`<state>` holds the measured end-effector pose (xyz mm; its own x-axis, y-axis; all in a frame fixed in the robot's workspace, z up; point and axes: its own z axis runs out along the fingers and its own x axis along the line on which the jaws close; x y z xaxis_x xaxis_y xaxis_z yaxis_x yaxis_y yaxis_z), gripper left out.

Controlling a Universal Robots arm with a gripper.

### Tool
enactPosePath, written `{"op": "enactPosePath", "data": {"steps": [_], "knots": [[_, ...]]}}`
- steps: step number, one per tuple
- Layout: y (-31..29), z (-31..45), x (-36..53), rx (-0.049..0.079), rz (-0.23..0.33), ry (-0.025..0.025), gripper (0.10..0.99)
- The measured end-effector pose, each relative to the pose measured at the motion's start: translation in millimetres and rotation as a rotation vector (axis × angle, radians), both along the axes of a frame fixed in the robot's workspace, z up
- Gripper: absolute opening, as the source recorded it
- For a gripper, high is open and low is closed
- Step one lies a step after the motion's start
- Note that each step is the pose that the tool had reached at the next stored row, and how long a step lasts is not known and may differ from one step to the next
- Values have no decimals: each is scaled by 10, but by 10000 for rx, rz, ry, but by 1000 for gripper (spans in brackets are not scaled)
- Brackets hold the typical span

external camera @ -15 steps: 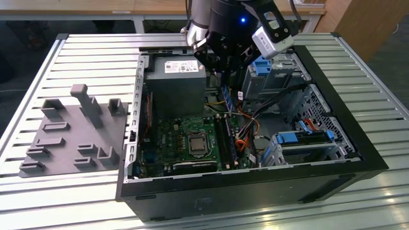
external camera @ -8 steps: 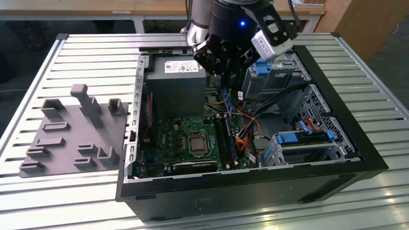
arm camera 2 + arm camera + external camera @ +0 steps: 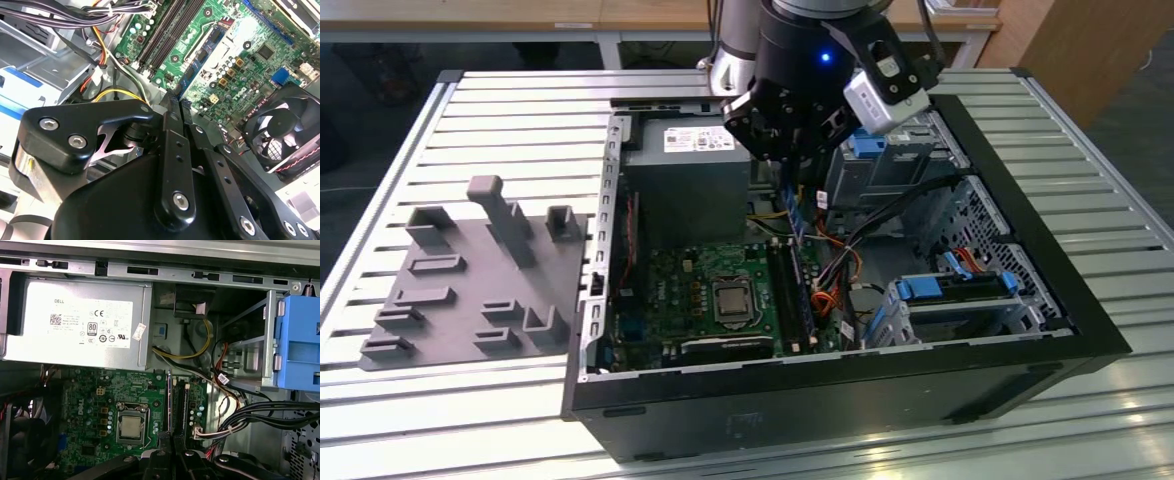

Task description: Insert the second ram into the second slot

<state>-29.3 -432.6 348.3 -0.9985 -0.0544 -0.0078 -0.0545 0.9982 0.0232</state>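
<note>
The second ram, a thin blue stick, hangs upright under my gripper, which is shut on it above the open computer case. It is over the far end of the long black memory slots on the green motherboard. In the second wrist view the fingers meet on the stick's blue edge, beside the slots. In the first wrist view my gripper holds the stick edge-on next to the slots. Whether a slot holds a stick I cannot tell.
A grey power supply fills the case's far corner. Bundled cables and blue drive-bay clips lie on the exterior view's right of the slots. The processor socket and a fan are on the slots' other side. A grey fixture sits on the table.
</note>
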Motion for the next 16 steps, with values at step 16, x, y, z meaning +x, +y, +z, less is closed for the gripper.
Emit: {"op": "enactPosePath", "data": {"steps": [16], "knots": [[-11,-99,0,-1,1,15,133]]}}
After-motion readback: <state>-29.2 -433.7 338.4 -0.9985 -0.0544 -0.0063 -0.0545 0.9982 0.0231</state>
